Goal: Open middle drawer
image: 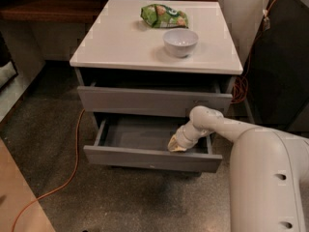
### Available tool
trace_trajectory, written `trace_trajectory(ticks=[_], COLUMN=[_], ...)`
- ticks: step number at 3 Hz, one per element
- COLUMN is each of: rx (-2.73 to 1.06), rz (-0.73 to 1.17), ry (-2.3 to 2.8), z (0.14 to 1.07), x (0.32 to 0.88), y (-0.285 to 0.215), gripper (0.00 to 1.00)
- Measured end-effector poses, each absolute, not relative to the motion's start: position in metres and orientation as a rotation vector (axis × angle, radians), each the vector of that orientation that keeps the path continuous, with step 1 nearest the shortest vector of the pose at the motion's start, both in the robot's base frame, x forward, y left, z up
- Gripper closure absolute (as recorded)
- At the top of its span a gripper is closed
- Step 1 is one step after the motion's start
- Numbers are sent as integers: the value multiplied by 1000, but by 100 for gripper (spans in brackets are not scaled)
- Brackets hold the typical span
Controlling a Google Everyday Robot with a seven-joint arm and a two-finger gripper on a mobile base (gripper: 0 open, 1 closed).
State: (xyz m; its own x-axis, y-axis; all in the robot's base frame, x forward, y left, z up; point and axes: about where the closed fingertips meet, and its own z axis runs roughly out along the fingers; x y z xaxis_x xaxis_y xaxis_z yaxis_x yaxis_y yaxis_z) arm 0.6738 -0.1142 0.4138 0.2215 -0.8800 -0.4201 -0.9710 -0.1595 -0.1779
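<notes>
The middle drawer [149,159] is a flat matte-grey drawer in the white-topped cabinet [120,47]. It stands pulled out toward me, its grey inner tray [140,135] showing and a tiny pale speck near the front's lower edge. My gripper [176,144] reaches down into the right part of the tray, just behind the drawer front. The white arm [227,127] comes in from the lower right. The upper drawer [154,100] above it stands slightly out.
A white bowl [180,42] and a green snack bag [164,15] sit on the cabinet top. An orange cable [75,153] runs over the speckled floor at left. A dark cabinet [280,57] stands at right, a wooden shelf [43,8] at back left.
</notes>
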Motion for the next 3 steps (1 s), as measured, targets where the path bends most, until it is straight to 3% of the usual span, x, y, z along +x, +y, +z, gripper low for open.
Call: trace_trajectory(ticks=[3], rx=[-2020], rz=[322], ry=[1786], z=[396], x=[608], y=[-110], gripper=[100])
